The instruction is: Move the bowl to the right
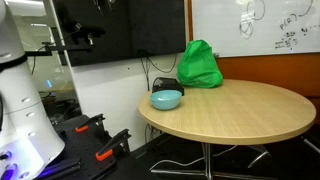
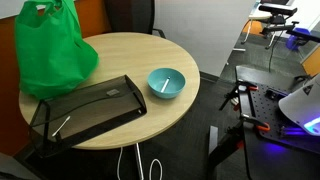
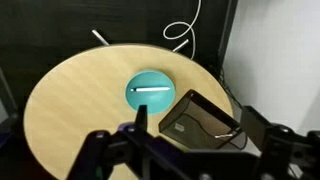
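The small light teal bowl [image 1: 167, 99] sits on the round wooden table [image 1: 240, 112] near its edge, and it shows in both exterior views [image 2: 166, 84]. In the wrist view the bowl [image 3: 150, 100] lies near the table's edge with a thin white stick inside it. My gripper [image 3: 195, 125] is open and empty. It hangs high above the table, well apart from the bowl, with its dark fingers at the bottom of the wrist view. I cannot make out the gripper in the exterior views.
A bright green bag [image 1: 199, 66] stands on the table behind the bowl [image 2: 52, 50]. A black mesh tray [image 2: 90, 108] lies right beside the bowl [image 3: 200, 118]. Cables hang behind the table. The white robot base [image 1: 20, 100] and clamps stand on a black stand.
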You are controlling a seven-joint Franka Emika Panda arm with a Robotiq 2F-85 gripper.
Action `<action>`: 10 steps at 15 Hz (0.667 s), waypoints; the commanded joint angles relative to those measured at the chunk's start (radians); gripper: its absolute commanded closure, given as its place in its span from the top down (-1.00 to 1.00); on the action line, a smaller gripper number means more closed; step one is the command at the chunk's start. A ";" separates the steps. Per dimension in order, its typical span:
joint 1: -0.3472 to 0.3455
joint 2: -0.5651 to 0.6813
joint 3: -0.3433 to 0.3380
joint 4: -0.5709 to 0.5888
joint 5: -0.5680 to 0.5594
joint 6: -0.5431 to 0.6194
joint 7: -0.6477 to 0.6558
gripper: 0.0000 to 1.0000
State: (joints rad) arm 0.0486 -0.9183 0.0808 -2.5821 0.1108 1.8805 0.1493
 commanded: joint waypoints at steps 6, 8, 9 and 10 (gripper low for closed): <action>-0.008 0.000 0.005 0.002 0.005 -0.002 -0.005 1.00; 0.005 0.027 -0.002 0.003 0.006 -0.003 -0.033 1.00; 0.011 0.048 -0.003 -0.001 0.006 0.006 -0.049 1.00; 0.017 0.083 -0.003 -0.004 0.006 0.017 -0.068 1.00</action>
State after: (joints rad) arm 0.0505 -0.9066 0.0810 -2.5885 0.1108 1.8807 0.1321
